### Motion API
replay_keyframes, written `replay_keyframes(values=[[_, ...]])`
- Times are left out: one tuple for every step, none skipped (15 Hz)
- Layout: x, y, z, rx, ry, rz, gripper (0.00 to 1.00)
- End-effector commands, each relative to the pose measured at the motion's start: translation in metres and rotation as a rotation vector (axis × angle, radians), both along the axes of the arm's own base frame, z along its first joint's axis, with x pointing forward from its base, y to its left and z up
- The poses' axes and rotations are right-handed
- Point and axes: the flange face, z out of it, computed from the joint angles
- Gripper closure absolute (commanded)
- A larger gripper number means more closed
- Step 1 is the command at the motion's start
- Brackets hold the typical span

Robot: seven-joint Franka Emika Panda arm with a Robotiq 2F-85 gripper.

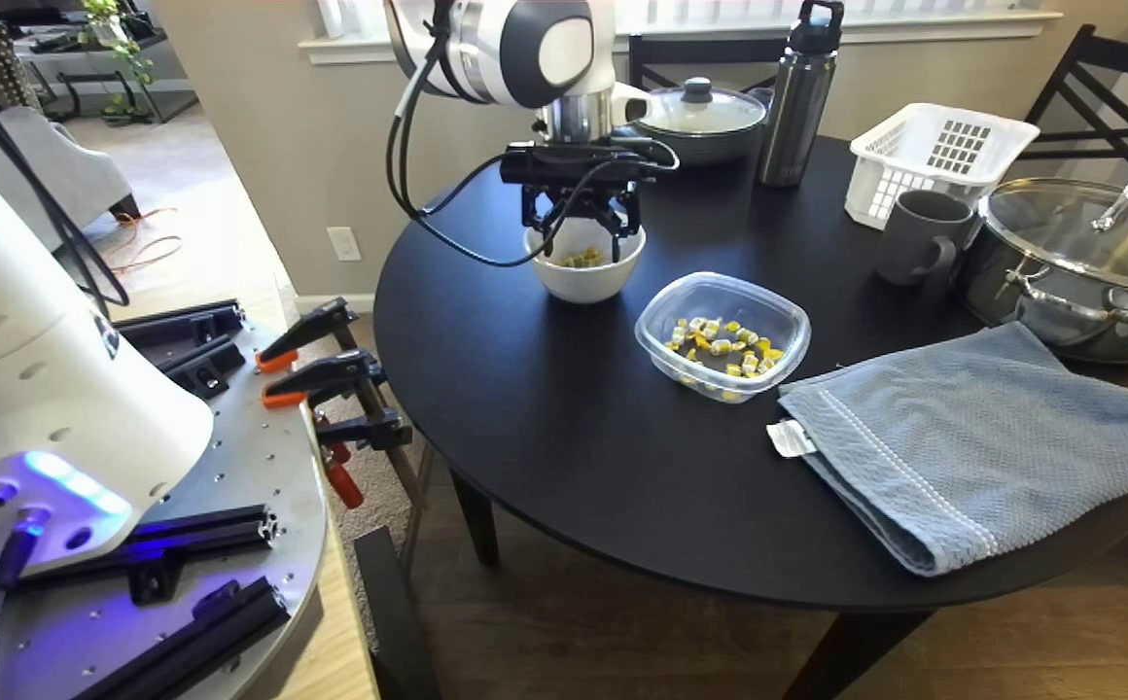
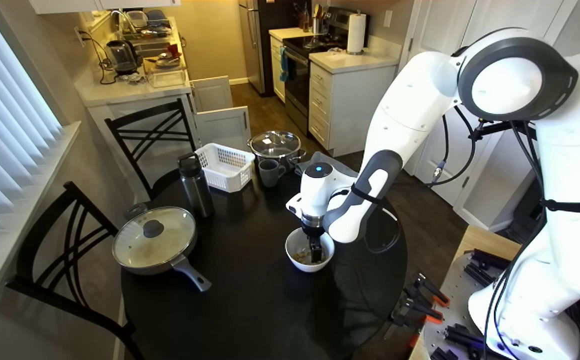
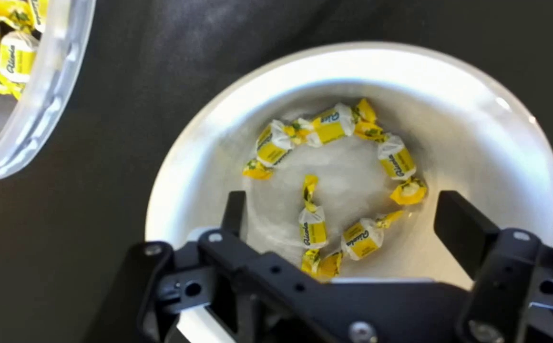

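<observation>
Five wrapped candies [image 3: 312, 229] show in the wrist view, lying on the bottom of a white bowl [image 3: 488, 157]. Above them the pincer [image 3: 344, 212] points down into the bowl, its fingers spread wide and holding nothing. Near the bowl on the black desk [image 1: 564, 437] sits a clear plastic container [image 1: 797, 335] with similar sweets [image 3: 18, 57] inside. A folded blue towel [image 1: 992, 447] lies just beside it; farther off stand a grey mug [image 1: 917, 238], a white basket [image 1: 890, 185] and a metal bottle [image 1: 797, 112].

Gripper [image 3: 341, 202] partly hides the white bowl [image 3: 496, 143].
</observation>
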Motion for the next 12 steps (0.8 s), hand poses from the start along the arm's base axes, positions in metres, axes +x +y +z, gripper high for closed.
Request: replay_keyframes(values=[[0.014,0.006,-0.012,0.007,0.022,-0.006,0.00],[0.017,0.007,-0.016,0.005,0.031,-0.007,0.00],[0.021,0.009,-0.020,0.003,0.042,-0.006,0.00],[0.024,0.010,-0.024,0.001,0.051,-0.005,0.00],[0.028,0.011,-0.027,0.001,0.058,-0.004,0.00],[0.031,0.012,-0.029,0.000,0.064,-0.005,0.00],[0.035,0.013,-0.026,0.004,0.060,-0.002,0.25],[0.038,0.014,-0.025,0.004,0.062,0.005,0.27],[0.040,0.015,-0.023,0.002,0.060,0.011,0.33],[0.042,0.017,-0.021,0.001,0.061,0.013,0.41],[0.043,0.018,-0.019,0.001,0.060,0.014,0.47],[0.043,0.019,-0.018,0.001,0.060,0.017,0.53]])
